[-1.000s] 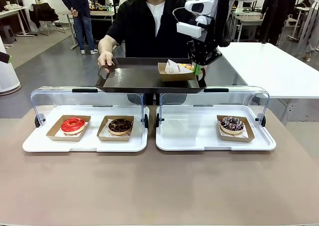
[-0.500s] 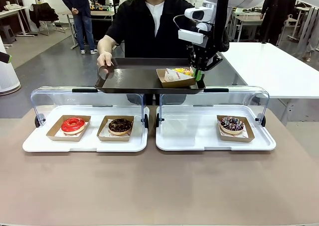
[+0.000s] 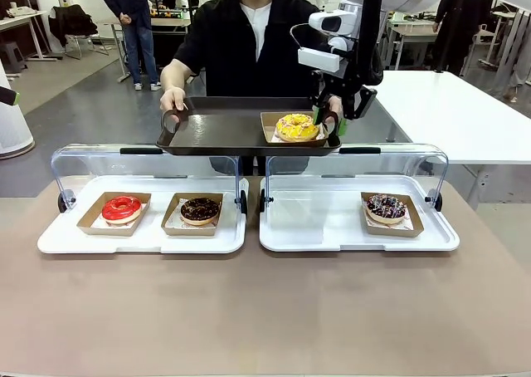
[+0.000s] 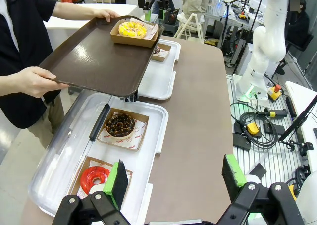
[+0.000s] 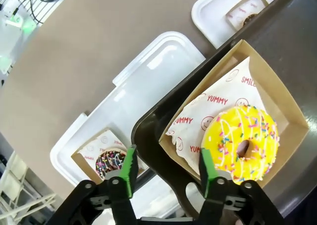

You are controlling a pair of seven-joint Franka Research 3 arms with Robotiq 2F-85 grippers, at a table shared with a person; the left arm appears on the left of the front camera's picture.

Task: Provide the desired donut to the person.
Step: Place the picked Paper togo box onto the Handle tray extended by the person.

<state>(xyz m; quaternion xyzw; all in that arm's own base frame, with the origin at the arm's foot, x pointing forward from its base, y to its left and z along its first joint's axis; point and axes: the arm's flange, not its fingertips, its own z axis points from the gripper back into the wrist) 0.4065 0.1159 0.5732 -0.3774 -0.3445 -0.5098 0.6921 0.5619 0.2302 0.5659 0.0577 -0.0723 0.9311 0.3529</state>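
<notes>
A yellow sprinkled donut [image 3: 297, 127] lies flat in its cardboard box on the dark tray [image 3: 224, 132] that the person [image 3: 249, 45] holds out in both hands. My right gripper [image 3: 333, 118] hangs open just right of the box, over the tray's right end. In the right wrist view the donut [image 5: 241, 141] sits beyond the green fingertips [image 5: 130, 165], and nothing is between them but the tray's rim. My left gripper [image 4: 175, 178] stands open above the table's left end, well away from the dark tray [image 4: 94, 56] and the donut [image 4: 132, 28].
Two white trays [image 3: 274, 240] with raised clear lids stand on the brown table. The left one holds a red donut [image 3: 122, 208] and a chocolate donut [image 3: 200, 210]. The right one holds a sprinkled chocolate donut [image 3: 386, 207]. A bystander stands far back left.
My right gripper opened and let go of the donut box. The box, tilted on edge before, now rests flat on the person's tray, and the gripper has drawn slightly to the right.
</notes>
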